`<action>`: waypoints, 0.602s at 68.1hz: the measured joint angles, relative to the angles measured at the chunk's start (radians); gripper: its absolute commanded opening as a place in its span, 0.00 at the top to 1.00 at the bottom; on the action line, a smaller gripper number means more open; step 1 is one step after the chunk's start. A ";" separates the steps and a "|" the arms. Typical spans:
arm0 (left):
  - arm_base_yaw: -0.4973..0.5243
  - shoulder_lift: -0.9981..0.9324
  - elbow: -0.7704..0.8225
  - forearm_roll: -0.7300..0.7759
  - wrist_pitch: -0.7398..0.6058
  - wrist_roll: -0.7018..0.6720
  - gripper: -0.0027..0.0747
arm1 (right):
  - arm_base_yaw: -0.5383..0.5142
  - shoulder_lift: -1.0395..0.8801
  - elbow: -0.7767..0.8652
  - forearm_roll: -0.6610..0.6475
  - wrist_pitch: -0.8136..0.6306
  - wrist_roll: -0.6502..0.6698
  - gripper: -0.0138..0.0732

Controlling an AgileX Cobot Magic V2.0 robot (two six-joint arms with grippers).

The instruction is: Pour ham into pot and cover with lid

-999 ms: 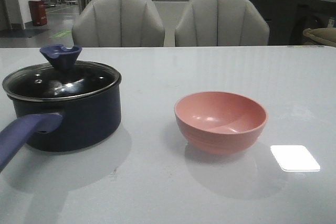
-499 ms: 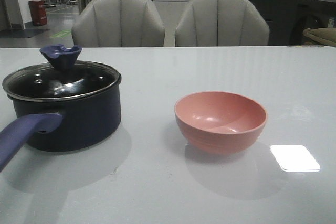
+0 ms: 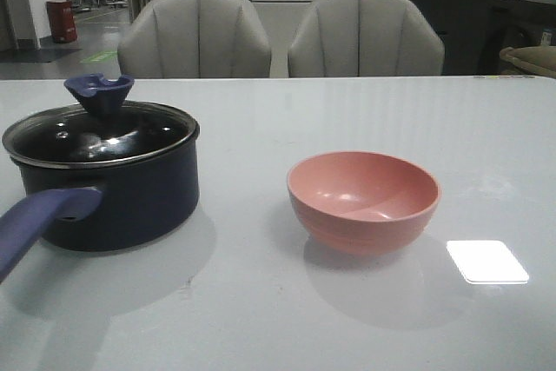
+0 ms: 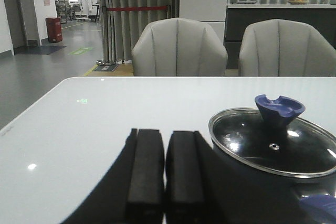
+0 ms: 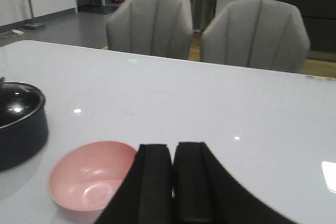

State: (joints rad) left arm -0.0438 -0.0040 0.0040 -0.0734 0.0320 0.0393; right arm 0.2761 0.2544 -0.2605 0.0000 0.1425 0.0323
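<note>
The dark navy pot [image 3: 117,202] stands at the table's left, its purple-blue handle [image 3: 39,223] pointing toward the near edge. The glass lid [image 3: 100,135] with its purple-blue knob [image 3: 98,93] sits on the pot, also seen as lid [image 4: 273,142] and pot [image 5: 18,127] in the wrist views. No ham shows; the pink bowl [image 3: 363,199] looks empty, as does the bowl [image 5: 92,179]. My left gripper [image 4: 164,132] is shut with nothing in it, beside the pot. My right gripper [image 5: 172,146] is shut and empty, beside the bowl. Neither gripper shows in the front view.
Two grey chairs [image 3: 195,36] [image 3: 365,34] stand behind the white table's far edge [image 3: 347,77]. A bright light reflection [image 3: 486,261] lies on the table to the right of the bowl.
</note>
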 measured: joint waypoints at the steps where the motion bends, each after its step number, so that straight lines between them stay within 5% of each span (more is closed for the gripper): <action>1: 0.000 0.000 0.000 0.000 0.000 0.000 0.82 | -0.018 -0.003 0.005 0.000 0.000 0.000 0.67; 14: 0.000 0.000 0.000 0.000 0.000 0.000 0.82 | -0.176 -0.100 0.111 -0.005 -0.019 0.000 0.67; 41: 0.000 0.000 0.000 0.000 0.000 0.000 0.82 | -0.192 -0.264 0.286 -0.007 -0.143 -0.002 0.67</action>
State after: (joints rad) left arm -0.0438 -0.0040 0.0040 -0.0734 0.0320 0.0393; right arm 0.0842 -0.0094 0.0255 -0.0069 0.0000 0.0301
